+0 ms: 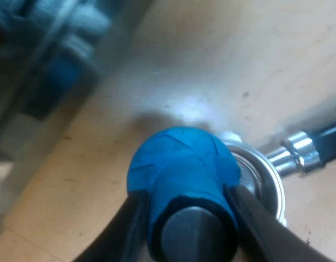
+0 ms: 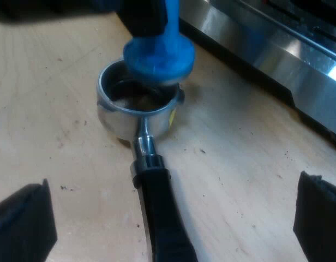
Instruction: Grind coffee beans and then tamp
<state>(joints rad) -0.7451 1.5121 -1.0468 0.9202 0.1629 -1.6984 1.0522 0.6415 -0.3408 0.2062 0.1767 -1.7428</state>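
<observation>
My left gripper [image 1: 190, 218] is shut on the blue tamper [image 1: 181, 174], its black fingers [image 1: 132, 224] clamping the tamper's body. The tamper hangs just over the rim of the metal holder's basket [image 1: 263, 177], which rests on the wooden table. From the right wrist view the tamper's blue disc [image 2: 160, 54] sits above the far edge of the basket [image 2: 135, 106], with dark coffee grounds inside. The holder's dark handle [image 2: 162, 213] runs back toward my right gripper [image 2: 173, 224], which is open, its fingers [image 2: 23, 224] spread wide on either side of the handle and clear of it.
The espresso machine's steel base [image 2: 277, 49] stands close beside the holder. The wooden table [image 2: 239, 174] lies bare around the handle. The blurred grey and blue shape [image 1: 42, 60] in the left wrist view is the machine's base.
</observation>
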